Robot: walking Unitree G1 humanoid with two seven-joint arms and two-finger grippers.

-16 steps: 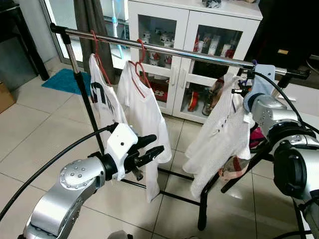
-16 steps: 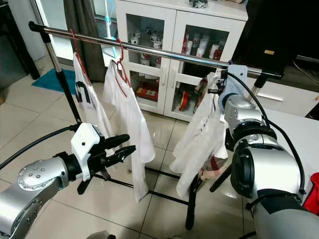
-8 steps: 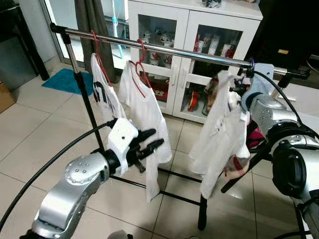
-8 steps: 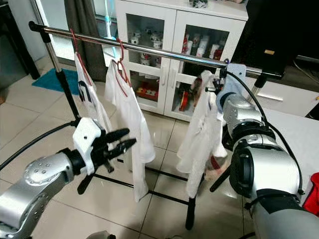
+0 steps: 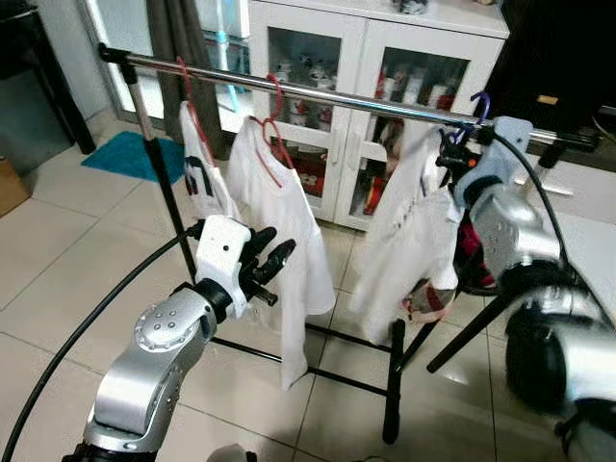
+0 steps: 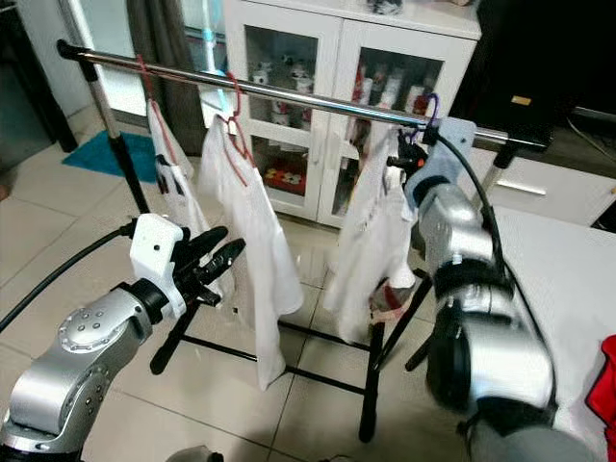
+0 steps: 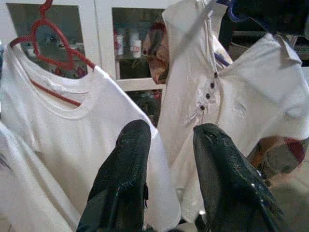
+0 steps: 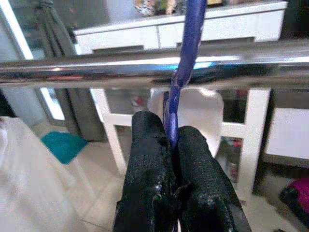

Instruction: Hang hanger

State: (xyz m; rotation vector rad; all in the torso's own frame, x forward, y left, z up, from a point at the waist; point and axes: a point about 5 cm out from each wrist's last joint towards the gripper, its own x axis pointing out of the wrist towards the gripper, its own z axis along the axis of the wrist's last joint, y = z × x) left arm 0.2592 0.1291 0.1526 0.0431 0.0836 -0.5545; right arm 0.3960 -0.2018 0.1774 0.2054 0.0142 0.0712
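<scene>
A purple hanger (image 8: 181, 72) carrying a white buttoned shirt (image 5: 404, 241) is pinched in my right gripper (image 5: 452, 154), which is shut on its neck just below the steel rail (image 5: 327, 94). The hook (image 5: 478, 101) rises above the rail near its right end; whether it rests on the rail I cannot tell. Two white T-shirts on red hangers (image 5: 274, 115) hang further left. My left gripper (image 5: 269, 269) is open and holds nothing, in front of the second T-shirt (image 7: 53, 116), pointing at the buttoned shirt (image 7: 203, 87).
A white glass-door cabinet (image 5: 385, 58) stands behind the rack. The rack's black base bars (image 5: 337, 375) cross the tiled floor. A teal mat (image 5: 125, 154) lies at the far left, and a white table (image 6: 568, 279) edge is at the right.
My right gripper has raised the purple hanger and shirt up to the rail, hook now above it; the shirt swung left. My left gripper has moved slightly forward and turned, still open.
</scene>
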